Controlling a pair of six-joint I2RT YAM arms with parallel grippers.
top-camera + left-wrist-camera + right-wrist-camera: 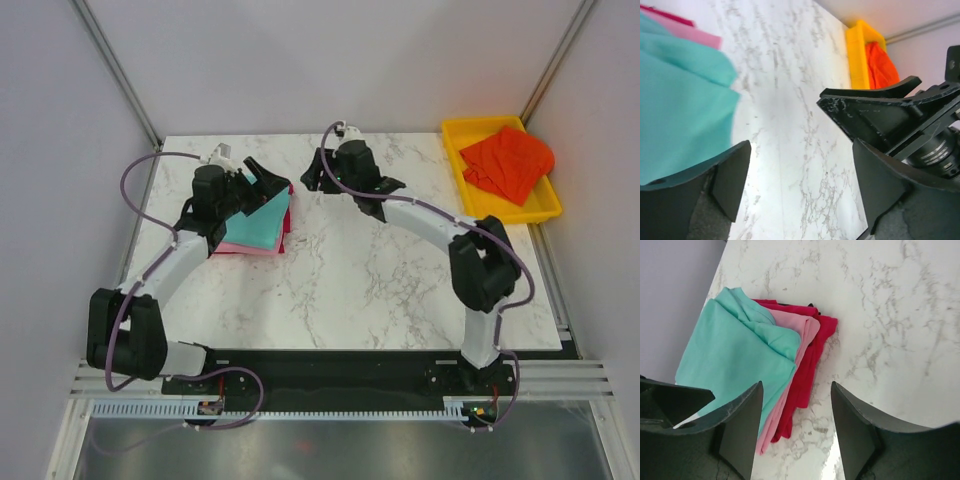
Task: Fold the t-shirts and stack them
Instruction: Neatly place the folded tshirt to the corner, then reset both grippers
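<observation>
Three folded t-shirts lie stacked at the table's left: teal (262, 222) on top, pink (240, 247) under it, crimson (287, 225) at the bottom. The right wrist view shows the same stack, teal (735, 350) over pink (802, 330) over crimson (815, 360). My left gripper (262, 180) hovers over the stack's far edge, open, with only bare marble between its fingers (730, 180). My right gripper (312, 175) is just right of the stack, open and empty (796, 425). An orange-red t-shirt (508, 160) lies crumpled in the tray.
The yellow plastic tray (455, 130) stands at the back right corner of the white marble table (380, 290). Both grippers are close together near the stack; the right one (880, 115) fills the right side of the left wrist view. Grey walls close in the table.
</observation>
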